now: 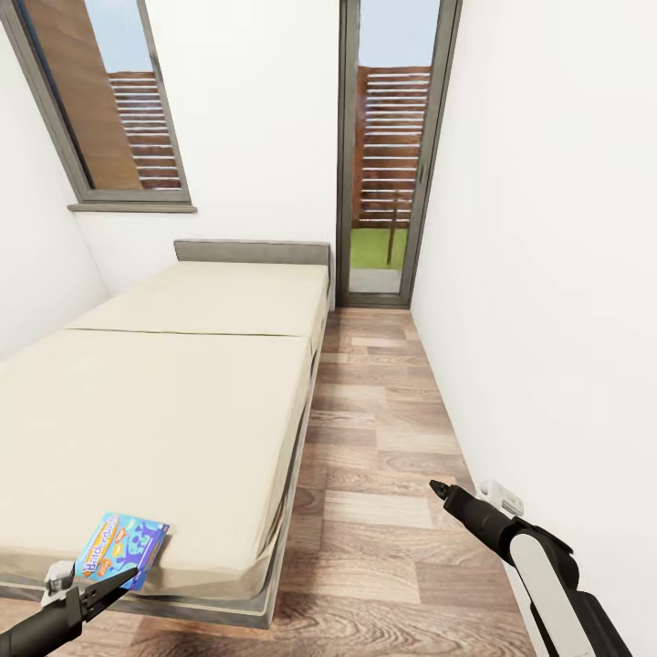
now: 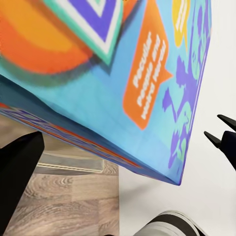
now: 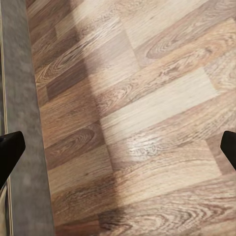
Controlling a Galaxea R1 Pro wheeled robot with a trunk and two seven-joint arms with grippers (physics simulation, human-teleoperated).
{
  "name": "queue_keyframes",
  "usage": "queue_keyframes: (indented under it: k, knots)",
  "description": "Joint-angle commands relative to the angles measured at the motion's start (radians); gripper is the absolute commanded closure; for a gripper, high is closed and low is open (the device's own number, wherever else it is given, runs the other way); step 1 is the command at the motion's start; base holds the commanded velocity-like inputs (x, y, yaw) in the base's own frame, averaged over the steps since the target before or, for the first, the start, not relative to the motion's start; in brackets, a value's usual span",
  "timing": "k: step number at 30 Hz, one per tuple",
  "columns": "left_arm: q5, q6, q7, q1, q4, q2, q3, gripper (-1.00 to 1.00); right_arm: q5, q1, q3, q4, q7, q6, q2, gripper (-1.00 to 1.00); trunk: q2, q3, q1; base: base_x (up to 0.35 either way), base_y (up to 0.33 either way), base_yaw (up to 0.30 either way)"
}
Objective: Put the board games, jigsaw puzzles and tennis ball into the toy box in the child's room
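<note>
A flat blue board game point(image 1: 120, 540) with orange lettering lies on the cream bed point(image 1: 182, 392), at its near left corner by the front edge. My left gripper point(image 1: 123, 579) sits right at the box's near edge. In the left wrist view the board game point(image 2: 123, 73) looms very close ahead of the left gripper point(image 2: 125, 135), whose dark fingers point(image 2: 19, 172) stand wide apart, open. My right gripper point(image 1: 438, 488) hangs over the wood floor beside the right wall; the right wrist view shows the right gripper point(image 3: 118, 142) open and empty above the planks.
A strip of wood floor point(image 1: 383, 438) runs between the bed and the white right wall to a glass door point(image 1: 388, 155). A window point(image 1: 109, 100) is above the headboard. A white piece sits on the wrist of my right arm. The grey bed frame point(image 3: 19, 98) borders the floor.
</note>
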Motion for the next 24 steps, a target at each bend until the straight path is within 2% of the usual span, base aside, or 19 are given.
queue_keyframes:
  k: [1,15,24]
  knots:
    - [0.007,-0.011,0.002,-0.02,-0.001,0.0,0.011,-1.0,-0.01,-0.001,0.0,-0.001,-0.009,0.003,0.0,-1.0,0.0,-0.001,0.0,0.0,0.0,0.0]
    - [0.007,-0.012,0.003,-0.02,-0.001,0.0,0.011,-1.0,-0.01,-0.001,0.0,-0.001,-0.009,0.003,0.0,-1.0,0.0,-0.001,0.0,-0.002,0.0,0.0]
    - [0.006,-0.012,0.003,-0.02,-0.001,0.0,0.011,-1.0,-0.01,-0.001,0.0,-0.001,-0.009,0.003,0.0,-1.0,0.0,-0.001,0.0,-0.082,0.0,0.0]
